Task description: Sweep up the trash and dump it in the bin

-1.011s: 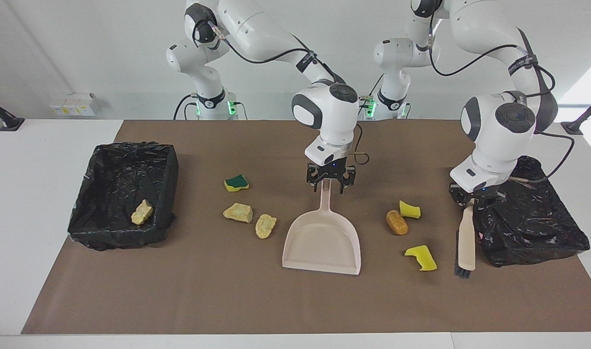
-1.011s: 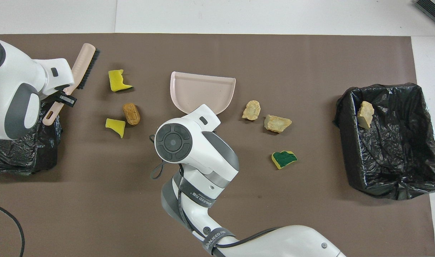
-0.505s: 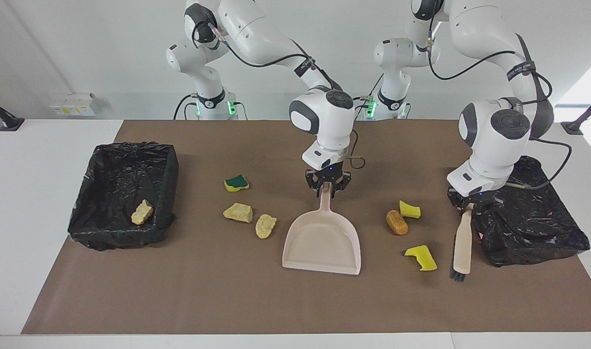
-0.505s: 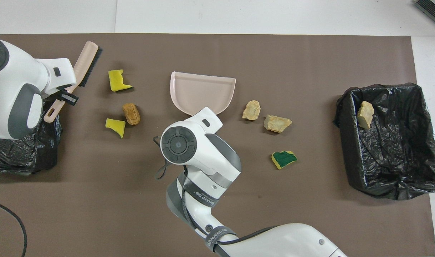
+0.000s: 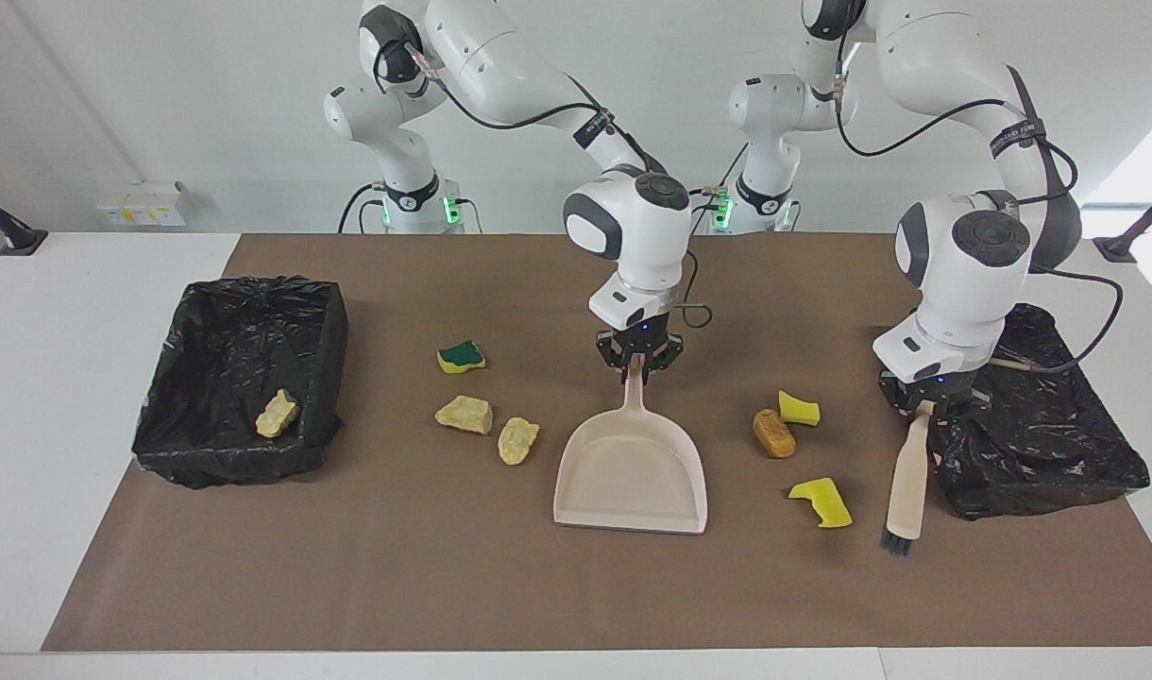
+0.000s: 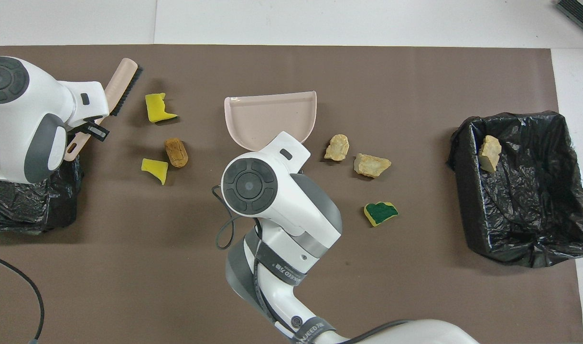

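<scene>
Trash lies scattered over the brown paper mat (image 5: pixel 349 586), around the middle of the frame. A green-topped yellow sponge piece (image 5: pixel 461 357), spongy and blunt-cornered, sits nearest my bases; just below it in the facing view lie two pale tan crumbly chunks (image 5: pixel 464 414), rough and lumpy, side by side. Toward my left arm's end are an orange-brown oval lump (image 5: pixel 773 433), a small bright yellow sponge wedge (image 5: pixel 798 408) just beside it, and a notched yellow sponge piece (image 5: pixel 821 501) lower in the frame.

Between the two groups rests the beige plastic dustpan (image 5: pixel 631 467), smooth and shovel-shaped, its mouth toward the frame's bottom. My right gripper (image 5: pixel 638 366) is clamped tight on its handle.

My left gripper (image 5: pixel 925 406) is closed on the handle of the beige hand brush (image 5: pixel 906 491), which hangs with its dark bristles down by the mat.

At the frame's left stands a rectangular bin lined with crinkled black plastic (image 5: pixel 241 378), holding one more tan chunk (image 5: pixel 277 414). At the right edge lies another crumpled black plastic-lined bin (image 5: pixel 1048 444); I cannot tell what is inside.
</scene>
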`<move>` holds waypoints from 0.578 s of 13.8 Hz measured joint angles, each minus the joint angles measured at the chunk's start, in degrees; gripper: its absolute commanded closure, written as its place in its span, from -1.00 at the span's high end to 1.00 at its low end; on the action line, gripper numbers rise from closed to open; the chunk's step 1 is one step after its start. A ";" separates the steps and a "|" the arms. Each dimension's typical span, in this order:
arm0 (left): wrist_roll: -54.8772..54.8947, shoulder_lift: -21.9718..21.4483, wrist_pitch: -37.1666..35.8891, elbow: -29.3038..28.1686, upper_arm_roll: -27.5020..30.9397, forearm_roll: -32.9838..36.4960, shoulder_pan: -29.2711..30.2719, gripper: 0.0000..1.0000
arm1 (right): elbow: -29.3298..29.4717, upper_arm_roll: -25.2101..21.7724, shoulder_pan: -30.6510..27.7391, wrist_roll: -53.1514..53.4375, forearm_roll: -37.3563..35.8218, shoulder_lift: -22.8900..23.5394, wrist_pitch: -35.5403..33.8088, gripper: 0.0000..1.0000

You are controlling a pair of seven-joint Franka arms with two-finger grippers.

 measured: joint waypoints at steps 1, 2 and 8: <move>-0.59 0.09 -0.23 -0.06 -0.13 -0.59 -0.02 -1.00 | -0.04 -0.02 -1.16 -4.30 1.24 -1.89 -1.76 -1.00; -1.21 0.10 -0.67 -0.30 -0.28 -0.81 -0.05 -1.00 | -0.05 -0.04 -2.41 -8.49 1.90 -3.52 -3.38 -1.00; -5.62 -1.84 -10.24 -3.81 -0.93 -1.10 -1.45 -1.00 | -1.16 -0.06 -10.14 -42.11 2.52 -7.27 -9.78 -1.00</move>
